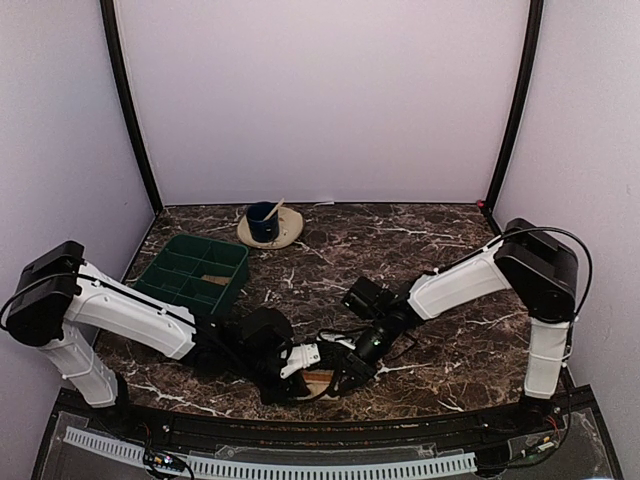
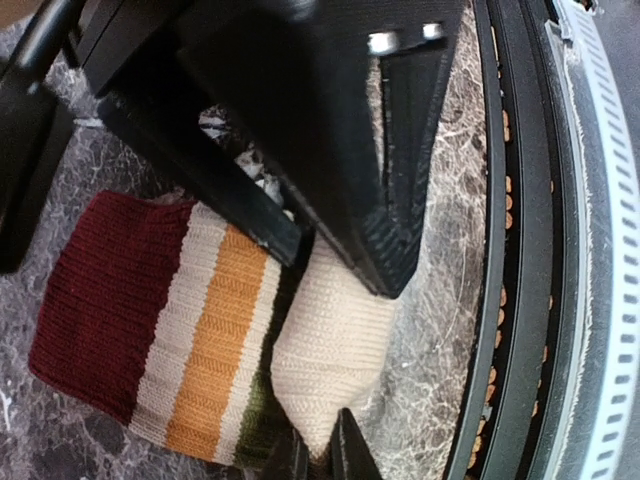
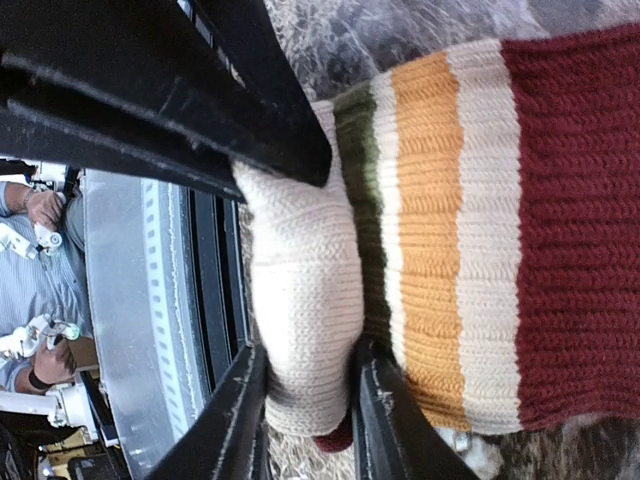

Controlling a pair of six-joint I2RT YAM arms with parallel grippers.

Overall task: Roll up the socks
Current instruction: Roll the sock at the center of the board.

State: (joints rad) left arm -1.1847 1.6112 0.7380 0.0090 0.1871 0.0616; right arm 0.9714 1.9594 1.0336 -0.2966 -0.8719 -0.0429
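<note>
The socks lie together near the table's front edge, small in the top view (image 1: 320, 382). The striped sock (image 2: 150, 330) lies flat, with dark red, cream, orange and green bands, and also shows in the right wrist view (image 3: 500, 230). The plain tan sock (image 2: 335, 345) is bunched into a fold along the green band. My left gripper (image 2: 322, 440) is shut on the tip of the tan fold. My right gripper's fingers are apart, on either side of the tan fold (image 3: 300, 290). Both grippers meet over the socks, the left (image 1: 300, 362) beside the right (image 1: 347, 372).
A green compartment tray (image 1: 195, 270) stands at the back left. A blue cup on a tan plate (image 1: 268, 224) stands at the back centre. The black front rail (image 2: 520, 250) runs right beside the socks.
</note>
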